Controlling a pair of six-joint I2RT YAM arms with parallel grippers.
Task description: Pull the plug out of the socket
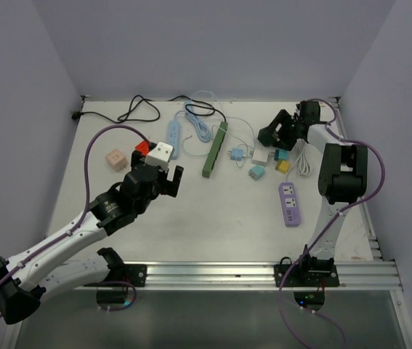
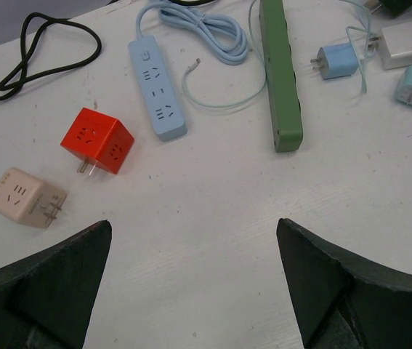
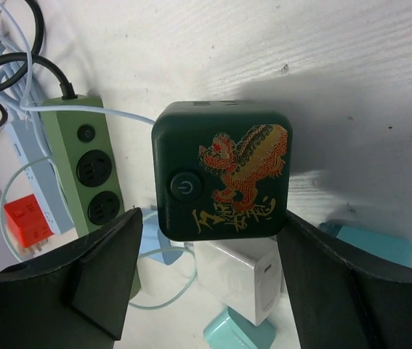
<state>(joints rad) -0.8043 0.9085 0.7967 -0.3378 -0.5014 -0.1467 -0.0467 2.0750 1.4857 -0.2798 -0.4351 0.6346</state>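
Observation:
A dark green cube socket (image 3: 220, 171) with a red and gold dragon print and a power button stands between the jaws of my right gripper (image 3: 213, 218). The jaws are open, one on each side, with a gap showing on the left. A white plug block (image 3: 242, 273) lies against the cube's near edge; I cannot tell whether it is plugged in. From above, the right gripper (image 1: 278, 134) hangs at the back right, over the cluster of small plugs. My left gripper (image 2: 193, 222) is wide open over bare table, holding nothing.
A green power strip (image 1: 215, 149) and a blue strip (image 1: 174, 138) with coiled cables lie at mid-back. A red cube (image 2: 98, 141) and a beige cube (image 2: 24, 196) sit left. Teal, blue and yellow plugs (image 1: 256, 171) and a purple strip (image 1: 288, 202) lie right.

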